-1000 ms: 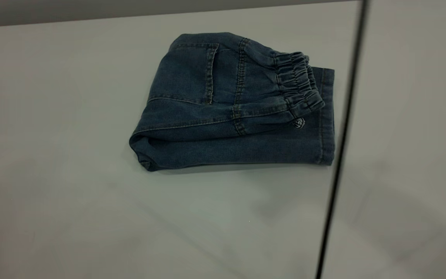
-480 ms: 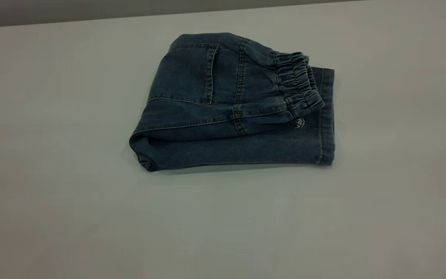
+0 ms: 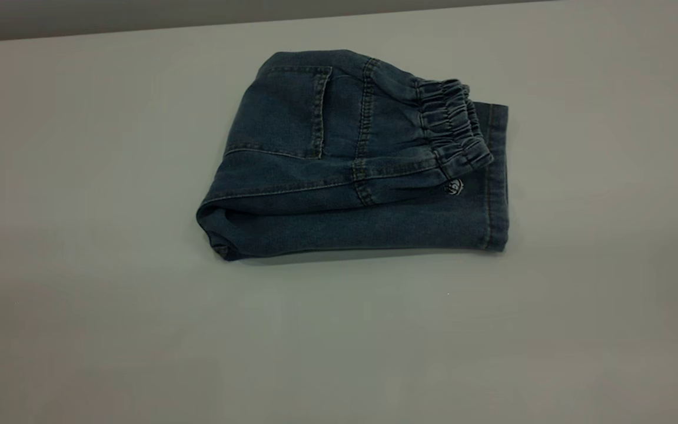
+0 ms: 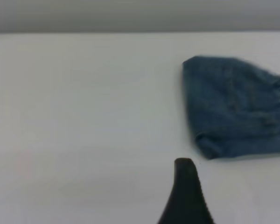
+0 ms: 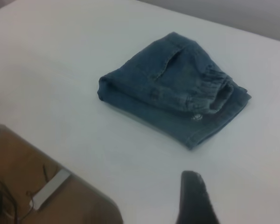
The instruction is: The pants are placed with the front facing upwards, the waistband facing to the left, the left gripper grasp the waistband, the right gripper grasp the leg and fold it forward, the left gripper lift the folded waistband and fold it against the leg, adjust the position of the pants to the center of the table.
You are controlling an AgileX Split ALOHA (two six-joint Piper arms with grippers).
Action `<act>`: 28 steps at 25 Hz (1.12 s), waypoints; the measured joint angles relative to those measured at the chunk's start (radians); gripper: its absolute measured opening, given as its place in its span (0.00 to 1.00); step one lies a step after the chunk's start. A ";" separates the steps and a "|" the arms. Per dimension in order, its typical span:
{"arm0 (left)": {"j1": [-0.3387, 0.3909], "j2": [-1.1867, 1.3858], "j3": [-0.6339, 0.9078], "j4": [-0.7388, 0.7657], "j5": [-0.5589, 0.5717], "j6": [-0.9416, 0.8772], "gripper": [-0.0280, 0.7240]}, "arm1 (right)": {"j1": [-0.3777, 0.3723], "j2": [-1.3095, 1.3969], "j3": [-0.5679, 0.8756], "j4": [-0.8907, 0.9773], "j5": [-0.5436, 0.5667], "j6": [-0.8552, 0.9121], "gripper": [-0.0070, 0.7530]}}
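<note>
The blue denim pants [image 3: 351,159] lie folded into a compact bundle on the white-grey table [image 3: 80,235], back pocket up. The gathered waistband [image 3: 454,126] rests on top toward the right, over the leg [image 3: 374,227] with its stitched hem at the right end. Neither gripper appears in the exterior view. In the left wrist view the pants [image 4: 233,107] lie beyond a black part of the left gripper [image 4: 185,186], well apart from it. The right wrist view shows the pants [image 5: 172,93] far beyond the right gripper [image 5: 193,196]. Nothing is held.
The table's far edge meets a grey wall [image 3: 139,17]. In the right wrist view the table's near edge drops to a brown floor [image 5: 18,163] with a white power strip [image 5: 49,189] and cables.
A thin dark line that crossed the right side of the exterior view, with its shadows, has left the view. The pants have not moved.
</note>
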 joint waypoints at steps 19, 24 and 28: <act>0.001 0.001 0.142 0.103 -0.147 -0.119 0.63 | -0.070 0.001 0.059 0.023 -0.038 -0.010 0.49; 0.001 0.001 0.142 0.102 -0.147 -0.119 0.63 | -0.322 0.001 0.059 0.029 -0.037 -0.010 0.49; -0.006 0.001 0.142 0.102 -0.147 -0.119 0.63 | -0.520 0.001 0.059 0.030 -0.036 -0.010 0.49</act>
